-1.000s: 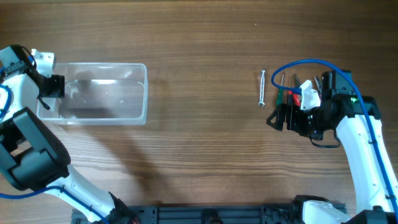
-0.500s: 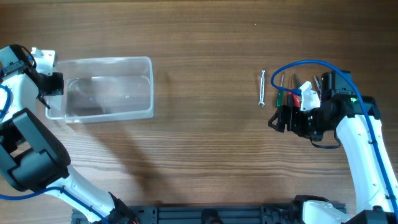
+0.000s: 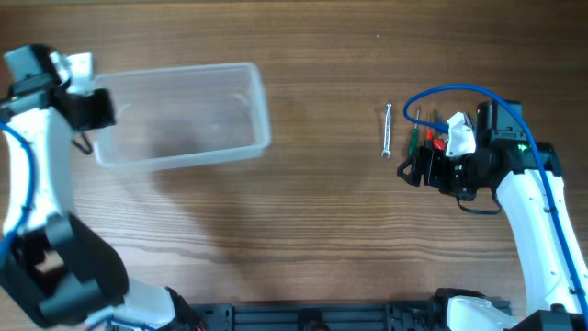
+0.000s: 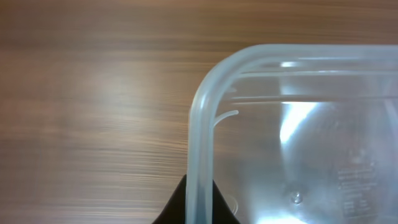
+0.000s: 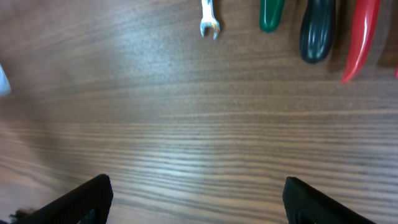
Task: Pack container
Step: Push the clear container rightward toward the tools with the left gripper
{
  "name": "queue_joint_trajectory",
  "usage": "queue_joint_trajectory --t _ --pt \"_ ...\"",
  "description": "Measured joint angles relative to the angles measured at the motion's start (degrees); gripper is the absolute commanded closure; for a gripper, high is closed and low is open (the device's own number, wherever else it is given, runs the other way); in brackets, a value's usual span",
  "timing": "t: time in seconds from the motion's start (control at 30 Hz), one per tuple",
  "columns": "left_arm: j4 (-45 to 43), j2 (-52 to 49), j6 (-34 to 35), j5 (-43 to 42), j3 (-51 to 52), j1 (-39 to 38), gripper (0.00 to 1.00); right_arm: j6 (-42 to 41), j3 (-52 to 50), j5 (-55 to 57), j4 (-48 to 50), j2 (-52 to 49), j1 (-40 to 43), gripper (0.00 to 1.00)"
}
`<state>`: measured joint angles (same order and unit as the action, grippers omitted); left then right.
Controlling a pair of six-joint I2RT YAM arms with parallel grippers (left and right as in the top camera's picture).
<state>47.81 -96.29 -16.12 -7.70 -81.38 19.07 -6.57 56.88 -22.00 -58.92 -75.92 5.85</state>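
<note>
The container (image 3: pixel 184 115) is a clear plastic tub at the table's left, tilted slightly. My left gripper (image 3: pixel 96 110) is shut on its left rim. In the left wrist view the thick rim (image 4: pixel 199 124) runs between my two dark fingers, with the left gripper (image 4: pixel 199 208) pinching it. My right gripper (image 3: pixel 413 170) hovers open over bare wood on the right, nothing between its fingers (image 5: pixel 87 196). Just beyond it lie a small silver wrench (image 5: pixel 209 18), a green handle (image 5: pixel 271 14), a black handle (image 5: pixel 317 31) and a red handle (image 5: pixel 359 37).
The wrench (image 3: pixel 387 131) lies apart to the left of the tool cluster (image 3: pixel 427 138), which my right arm partly covers. A blue cable (image 3: pixel 459 92) loops over that arm. Bare wooden table lies between container and tools.
My left gripper has shut on the container's rim and carried the tub rightward and toward the table's far edge. The right gripper has barely shifted.
</note>
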Motion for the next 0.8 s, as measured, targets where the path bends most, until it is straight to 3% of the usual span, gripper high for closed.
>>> queue_joint_trajectory --t 0.13,0.37,0.8 --pt "5.3 5.7 4.2 -1.0 0.0 -11.6 0.96 -0.7 0.0 0.0 1.4 0.0 0.0 0.13" --pt "7.3 5.6 13.7 -0.1 0.0 -26.6 0.96 -0.9 0.0 0.0 1.6 0.0 0.0 0.12" --pt "1.6 -9.6 21.6 8.3 0.0 -29.2 0.94 -0.9 0.0 0.0 1.6 0.0 0.0 0.12"
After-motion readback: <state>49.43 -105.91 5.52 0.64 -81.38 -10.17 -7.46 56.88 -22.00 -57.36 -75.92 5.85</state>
